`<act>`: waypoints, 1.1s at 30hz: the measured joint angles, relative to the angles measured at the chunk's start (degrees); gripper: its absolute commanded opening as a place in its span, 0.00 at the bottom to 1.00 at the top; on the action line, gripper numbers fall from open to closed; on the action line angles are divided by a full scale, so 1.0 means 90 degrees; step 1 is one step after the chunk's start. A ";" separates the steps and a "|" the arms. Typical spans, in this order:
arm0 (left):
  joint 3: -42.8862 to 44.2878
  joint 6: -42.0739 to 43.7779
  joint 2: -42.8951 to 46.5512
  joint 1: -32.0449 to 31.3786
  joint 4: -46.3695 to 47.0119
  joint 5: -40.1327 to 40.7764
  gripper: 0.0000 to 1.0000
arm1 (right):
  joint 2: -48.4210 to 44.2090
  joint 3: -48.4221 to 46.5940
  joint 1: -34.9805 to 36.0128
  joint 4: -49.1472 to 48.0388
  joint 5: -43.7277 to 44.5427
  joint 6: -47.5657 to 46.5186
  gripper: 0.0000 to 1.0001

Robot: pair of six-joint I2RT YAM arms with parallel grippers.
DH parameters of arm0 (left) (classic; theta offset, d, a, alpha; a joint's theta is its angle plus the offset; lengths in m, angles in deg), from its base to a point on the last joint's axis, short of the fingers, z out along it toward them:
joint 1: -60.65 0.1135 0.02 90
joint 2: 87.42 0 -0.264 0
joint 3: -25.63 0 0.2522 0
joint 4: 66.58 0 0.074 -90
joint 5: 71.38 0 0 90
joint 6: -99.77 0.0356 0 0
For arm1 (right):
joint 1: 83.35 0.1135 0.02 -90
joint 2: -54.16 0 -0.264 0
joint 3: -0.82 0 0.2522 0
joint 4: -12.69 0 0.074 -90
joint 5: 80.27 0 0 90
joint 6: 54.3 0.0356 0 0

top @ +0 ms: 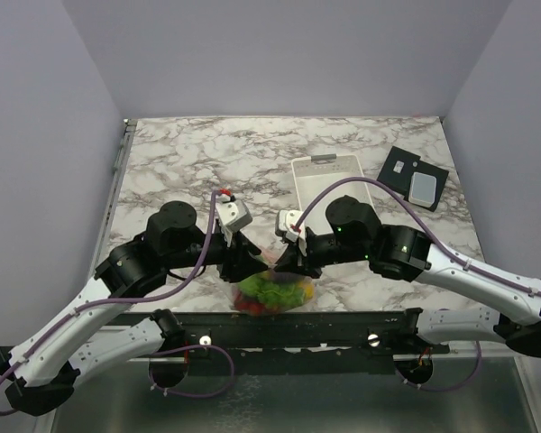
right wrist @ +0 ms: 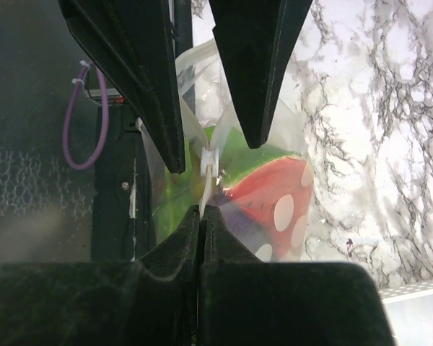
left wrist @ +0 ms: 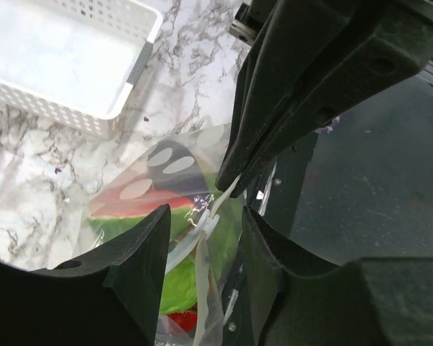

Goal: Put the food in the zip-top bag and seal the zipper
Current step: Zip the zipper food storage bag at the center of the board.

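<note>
Plastic bag (top: 272, 293) filled; right gripper (right wrist: 202, 216) jaws clench the zipper (right wrist: 208, 162); left gripper (left wrist: 206, 216) jaws parted astride it. Advise pinching squarely, sliding level.

**Bag mouth lost from above**

In the top view the left gripper (top: 255, 262) and right gripper (top: 281, 262) cover the mouth of the zip-top bag (top: 296, 294). The food (top: 267, 290) inside is a green-red-yellow blur. The white basket (left wrist: 58, 108) runs off the left wrist frame.
</note>
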State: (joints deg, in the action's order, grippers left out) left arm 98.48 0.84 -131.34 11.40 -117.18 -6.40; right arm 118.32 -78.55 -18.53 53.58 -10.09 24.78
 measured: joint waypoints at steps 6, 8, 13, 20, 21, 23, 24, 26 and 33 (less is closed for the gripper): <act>0.0002 0.0466 0.0129 0.0000 0.0216 -0.0121 0.46 | 0.0148 -0.0325 0.0000 0.0308 -0.0131 0.0090 0.01; 0.0002 0.0576 0.0131 0.0000 0.0238 -0.0151 0.46 | 0.0170 -0.0359 0.0002 0.0355 -0.0177 0.0117 0.01; 0.0002 0.0821 0.0131 0.0000 0.0245 -0.0265 0.46 | 0.0206 -0.0430 0.0000 0.0527 -0.0333 0.0206 0.01; -0.0107 0.1222 0.0257 0.0000 0.0296 -0.0651 0.43 | 0.0253 -0.0690 0.0000 0.0719 -0.0568 0.0296 0.01; -0.0107 0.1226 0.0260 0.0000 0.0299 -0.0653 0.42 | 0.0253 -0.0690 0.0000 0.0719 -0.0568 0.0296 0.01; -0.0136 0.1265 0.0284 0.0000 0.0330 -0.0729 0.40 | 0.0270 -0.0746 0.0002 0.0763 -0.0573 0.0340 0.01; -0.0158 0.1285 0.0304 0.0000 0.0333 -0.0765 0.38 | 0.0287 -0.0784 0.0000 0.0780 -0.0573 0.0359 0.01; -0.0202 0.1311 0.0330 0.0000 0.0333 -0.0818 0.36 | 0.0313 -0.0840 0.0000 0.0792 -0.0576 0.0386 0.01; -0.0267 0.1384 0.0408 0.0000 0.0345 -0.0962 0.29 | 0.0347 -0.0908 0.0002 0.0843 -0.0605 0.0435 0.01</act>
State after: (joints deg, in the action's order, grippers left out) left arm 96.08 13.30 -127.67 11.40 -114.07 -15.05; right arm 121.45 -86.72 -18.51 61.17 -15.53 28.69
